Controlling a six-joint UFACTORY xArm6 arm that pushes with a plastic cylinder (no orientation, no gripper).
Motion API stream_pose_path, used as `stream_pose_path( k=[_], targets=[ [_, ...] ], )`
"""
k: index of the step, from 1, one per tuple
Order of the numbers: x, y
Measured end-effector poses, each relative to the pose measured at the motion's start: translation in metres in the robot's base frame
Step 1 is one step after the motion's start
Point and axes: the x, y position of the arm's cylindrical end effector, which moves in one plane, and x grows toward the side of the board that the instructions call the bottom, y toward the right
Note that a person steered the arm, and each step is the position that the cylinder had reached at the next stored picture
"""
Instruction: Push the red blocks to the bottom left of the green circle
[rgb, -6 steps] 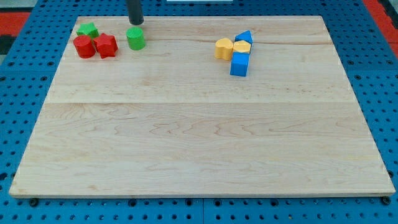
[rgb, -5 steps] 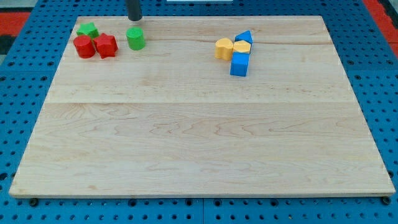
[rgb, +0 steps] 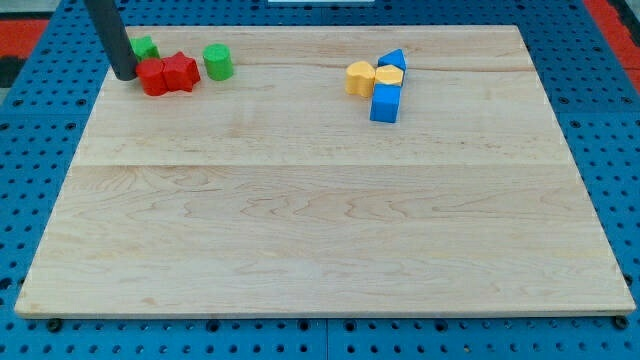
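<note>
Two red blocks lie side by side near the view's top left: a round one (rgb: 152, 77) and a star-like one (rgb: 181, 72). The green circle (rgb: 217, 62) stands just to their right and slightly higher. My tip (rgb: 123, 74) is down on the board at the left side of the round red block, touching or almost touching it. A second green block (rgb: 146, 47) sits just above the red pair, partly hidden by the rod.
A cluster at the view's upper right holds two yellow blocks (rgb: 360, 77) (rgb: 389, 77), a blue triangle-like block (rgb: 394, 59) and a blue cube (rgb: 385, 103). The wooden board (rgb: 320, 220) lies on a blue pegboard table.
My rod moved from above the green circle to the left of the red blocks. Both red blocks have shifted right, closer to the green circle.
</note>
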Motion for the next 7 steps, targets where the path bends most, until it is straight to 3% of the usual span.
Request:
stream_pose_path(
  k=[5,7],
  targets=[
    [0.003,0.050],
    [0.065,0.047]
  ],
)
